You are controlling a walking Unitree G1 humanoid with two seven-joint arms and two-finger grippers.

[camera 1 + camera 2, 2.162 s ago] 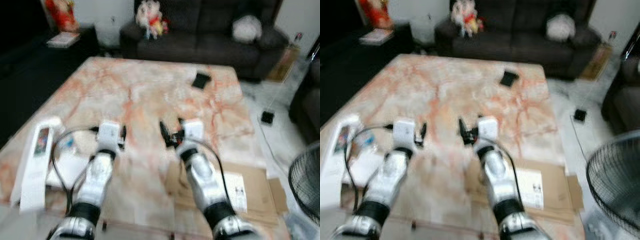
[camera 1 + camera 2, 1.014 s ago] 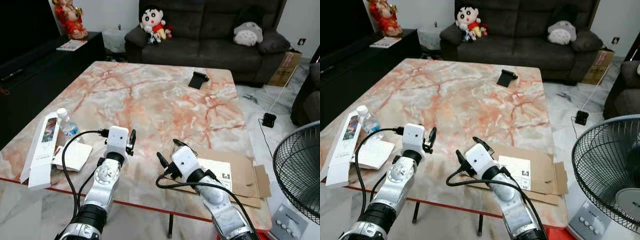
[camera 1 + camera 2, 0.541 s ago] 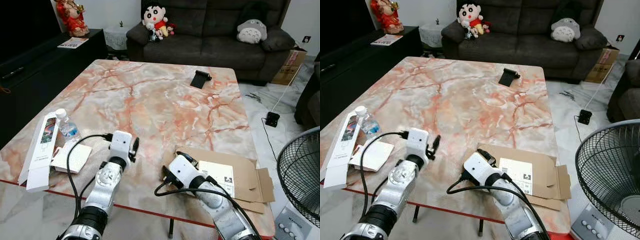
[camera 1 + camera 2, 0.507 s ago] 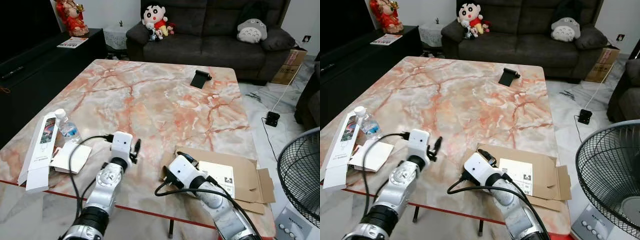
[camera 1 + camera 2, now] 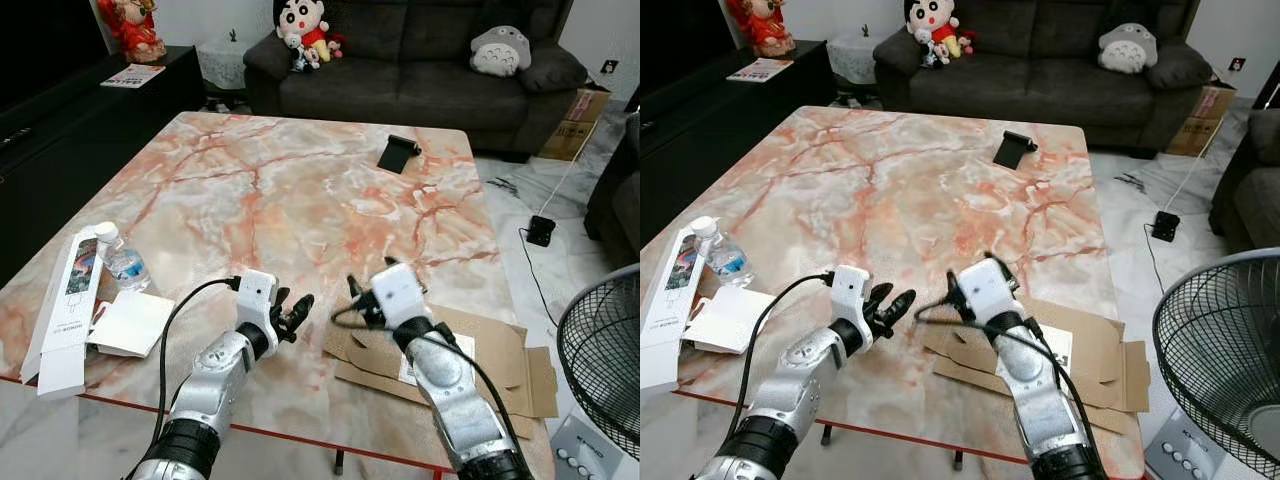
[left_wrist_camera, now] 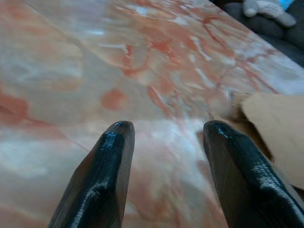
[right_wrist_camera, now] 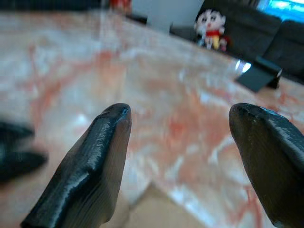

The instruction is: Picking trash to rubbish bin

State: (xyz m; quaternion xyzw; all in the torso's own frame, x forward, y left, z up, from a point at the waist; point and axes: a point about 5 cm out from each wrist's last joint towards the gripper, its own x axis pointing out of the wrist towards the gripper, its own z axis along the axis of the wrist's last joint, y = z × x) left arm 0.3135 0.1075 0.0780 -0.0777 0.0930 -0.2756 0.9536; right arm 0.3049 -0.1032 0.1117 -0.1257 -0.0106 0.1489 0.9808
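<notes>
Both claws are being held wide apart, empty, above the marble surface (image 5: 300, 200). The left claw (image 5: 293, 318) and right claw (image 5: 368, 297) are being aimed at the flattened cardboard (image 5: 480, 350), apparently the trash to be gripped from two sides.

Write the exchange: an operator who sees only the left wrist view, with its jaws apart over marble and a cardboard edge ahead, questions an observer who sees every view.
Operator: What is that cardboard?
Observer: A flattened cardboard box with a white label, lying at the marble table's near right corner.
Operator: Where is the other arm?
Observer: The right gripper hovers above the box's left end, jaws open.
Operator: Anything on my other side?
Observer: A water bottle, a long white carton and a white paper lie at the left edge.
</notes>
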